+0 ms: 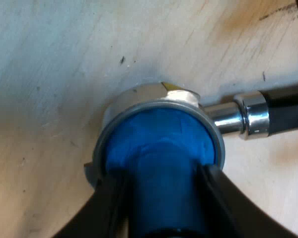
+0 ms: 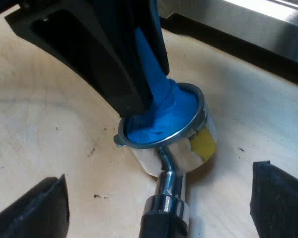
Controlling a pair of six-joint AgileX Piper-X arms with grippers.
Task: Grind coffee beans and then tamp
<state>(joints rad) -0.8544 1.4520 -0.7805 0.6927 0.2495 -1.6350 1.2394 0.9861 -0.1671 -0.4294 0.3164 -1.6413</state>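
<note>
STATE: left gripper [image 1: 161, 174] clamps the stem of the blue cylindrical tamper [image 1: 159, 141], which sits in the round metal holder with dark handle [image 1: 154, 99] on the pale wooden table [image 1: 64, 59] | RIGHT: right gripper [image 2: 159, 181] jaws wide either side of the handle, holding nothing | RISK: the unheld holder may tip or slide under off-centre pressing, slanting the grounds.
</note>
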